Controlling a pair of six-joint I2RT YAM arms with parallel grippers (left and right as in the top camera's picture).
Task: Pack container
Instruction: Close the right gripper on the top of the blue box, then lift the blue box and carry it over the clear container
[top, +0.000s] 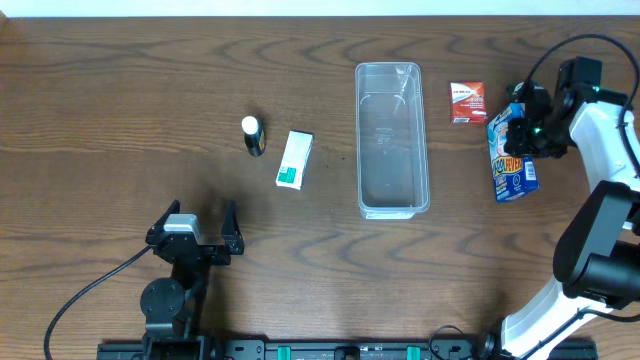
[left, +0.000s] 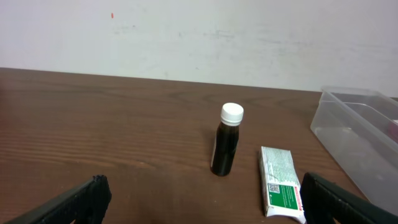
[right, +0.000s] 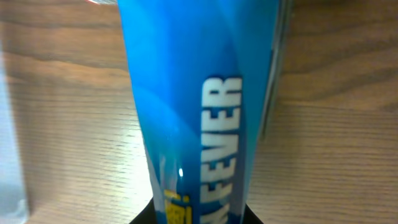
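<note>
The clear plastic container (top: 392, 150) lies empty at the table's middle, long side running front to back. Its corner also shows in the left wrist view (left: 360, 124). My right gripper (top: 522, 132) is to its right, shut on the top end of a blue packet (top: 513, 168). In the right wrist view the blue packet (right: 199, 106) fills the frame between the jaws (right: 193, 218). My left gripper (top: 195, 225) is open and empty near the front left; its fingers (left: 205, 205) frame bare table.
A small dark bottle with a white cap (top: 253, 135) (left: 226, 140) stands left of the container. A green and white box (top: 294, 160) (left: 280, 180) lies beside it. A small red box (top: 466, 102) lies right of the container's far end.
</note>
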